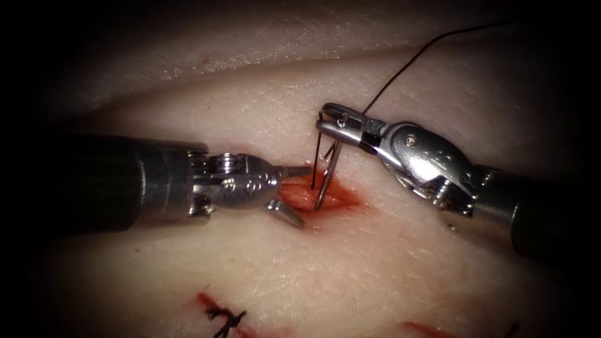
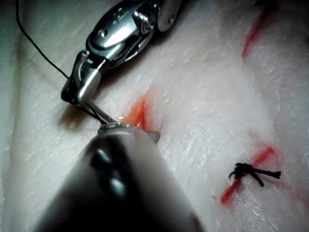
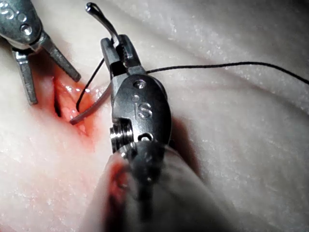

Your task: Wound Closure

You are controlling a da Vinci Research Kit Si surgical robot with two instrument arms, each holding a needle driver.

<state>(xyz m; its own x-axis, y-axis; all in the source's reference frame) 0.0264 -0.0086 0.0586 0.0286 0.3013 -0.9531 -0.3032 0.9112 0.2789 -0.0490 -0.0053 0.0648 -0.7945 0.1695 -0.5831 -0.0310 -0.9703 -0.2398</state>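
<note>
Two tools at the cut [image 1: 316, 195] in the tissue [image 1: 350, 275]: right tool [image 1: 332, 122] clamped on the needle [image 1: 327, 181] near its thread end, point down in the red fluid [image 1: 341, 201] of the cut; left tool [image 1: 291, 191] with jaws spread, holding nothing, one jaw either side of the cut's left end. Judged as needle placement for a bite; next move calls for a steady entry angle. Needle tip depth hard to make out; thread [image 1: 426, 53] cut off upward right

Showing two small stamped marks, looking like "IS", on the shiny wrist of the right tool [image 3: 118, 58]. Showing more tiny stamped marks on the left tool [image 3: 46, 67], too small for reading.
</note>
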